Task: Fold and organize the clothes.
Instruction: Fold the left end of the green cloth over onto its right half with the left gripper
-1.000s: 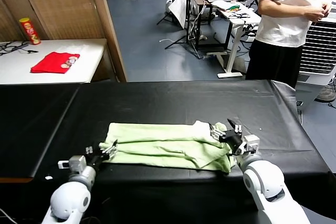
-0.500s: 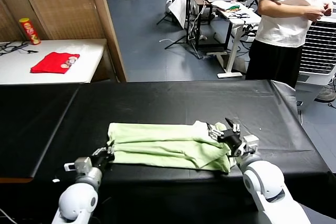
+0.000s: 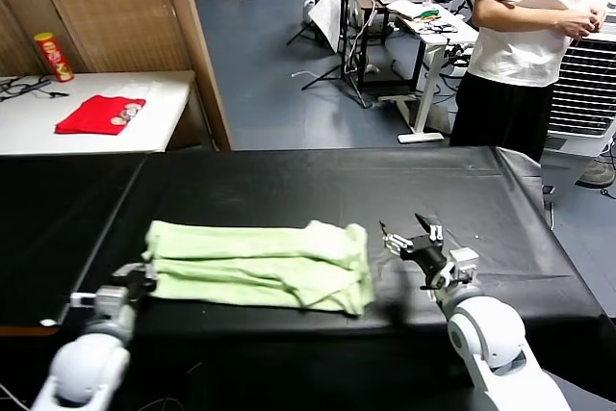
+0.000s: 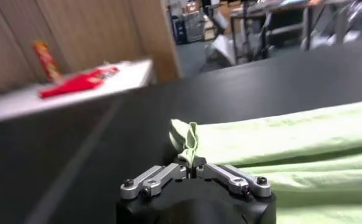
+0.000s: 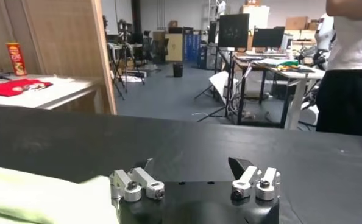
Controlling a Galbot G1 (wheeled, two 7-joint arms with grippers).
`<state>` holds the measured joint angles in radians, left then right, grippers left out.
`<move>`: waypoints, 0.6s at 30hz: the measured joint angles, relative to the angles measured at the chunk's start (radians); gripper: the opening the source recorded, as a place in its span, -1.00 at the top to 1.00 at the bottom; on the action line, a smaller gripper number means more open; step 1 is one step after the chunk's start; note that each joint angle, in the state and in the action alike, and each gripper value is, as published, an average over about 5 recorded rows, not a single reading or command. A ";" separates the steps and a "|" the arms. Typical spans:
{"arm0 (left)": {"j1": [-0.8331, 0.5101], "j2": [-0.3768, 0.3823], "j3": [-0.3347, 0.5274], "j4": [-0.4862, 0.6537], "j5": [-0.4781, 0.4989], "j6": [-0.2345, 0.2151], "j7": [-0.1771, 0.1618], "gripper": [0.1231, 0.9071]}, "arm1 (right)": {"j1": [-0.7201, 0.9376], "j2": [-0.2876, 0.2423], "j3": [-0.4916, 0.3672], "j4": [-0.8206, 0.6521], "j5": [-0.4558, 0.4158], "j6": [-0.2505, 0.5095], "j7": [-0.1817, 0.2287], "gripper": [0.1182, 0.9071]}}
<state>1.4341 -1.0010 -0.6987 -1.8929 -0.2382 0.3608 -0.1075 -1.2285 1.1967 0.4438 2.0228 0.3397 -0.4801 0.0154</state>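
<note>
The pale light-green T-shirt (image 3: 255,264) lies folded into a long strip on the black table (image 3: 289,180), left of centre. My left gripper (image 3: 142,276) is at its left end, shut on a pinched corner of the T-shirt (image 4: 187,139). My right gripper (image 3: 409,241) is open and empty just right of the shirt's right end, a small gap away. In the right wrist view the shirt's edge (image 5: 41,198) shows beside the open right gripper (image 5: 193,167).
A red folded cloth (image 3: 99,114) and a red can (image 3: 54,56) lie on a white side table at far left. A person in a white T-shirt (image 3: 534,26) stands beyond the table's far right corner. Desks and stands fill the background.
My left gripper has pulled the shirt to the left along the table. My right gripper has hardly moved and still stands open, now beside the shirt's right end.
</note>
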 joint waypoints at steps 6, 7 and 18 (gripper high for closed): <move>0.013 0.041 -0.003 -0.076 -0.007 0.041 -0.018 0.90 | -0.029 0.016 0.008 0.010 -0.032 0.005 0.000 -0.72; 0.011 0.030 0.008 -0.096 -0.022 0.054 -0.023 0.90 | -0.033 0.017 0.012 0.012 -0.036 0.006 0.000 -0.72; -0.069 -0.198 0.278 -0.240 -0.182 0.176 -0.116 0.90 | -0.081 0.030 0.056 0.029 -0.077 0.006 0.000 -0.72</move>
<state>1.3647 -1.1994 -0.4202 -2.1329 -0.4198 0.5364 -0.2234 -1.3094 1.2265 0.4994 2.0521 0.2623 -0.4740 0.0151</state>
